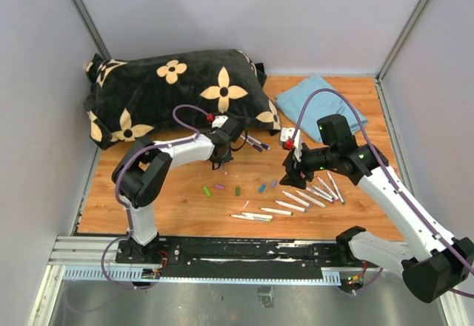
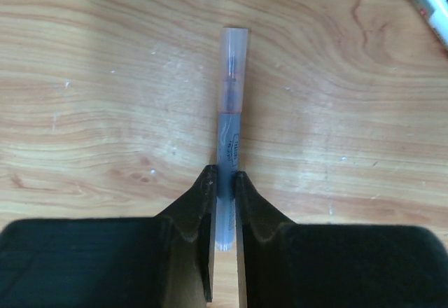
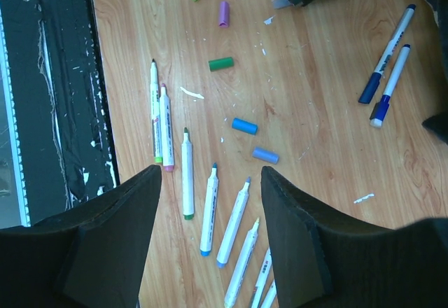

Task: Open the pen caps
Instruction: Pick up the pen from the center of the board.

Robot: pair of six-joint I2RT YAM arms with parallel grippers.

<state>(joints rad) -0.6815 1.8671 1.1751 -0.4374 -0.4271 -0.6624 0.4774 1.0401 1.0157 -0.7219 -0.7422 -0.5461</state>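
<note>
Left gripper (image 2: 224,175): clenched on one pen (image 2: 228,136); long axis straight ahead of fingers, translucent cap (image 2: 234,56) on far end.
Right gripper (image 3: 211,171): spread, grasping nothing.
Loose pen caps (image 3: 220,64): five, lying on wooden table (image 3: 315,147) between both arms.
Capped blue pens (image 3: 383,66): two.

Looked like a robot lab test cell: plain grey panel walls (image 1: 244,7) on metal corner posts (image 1: 83,11), wooden tabletop (image 1: 185,207), left arm (image 1: 167,155) and right arm (image 1: 404,196) bolted to a metal rail (image 1: 81,250) at frame bottom, loose purple cables (image 1: 331,90).
</note>
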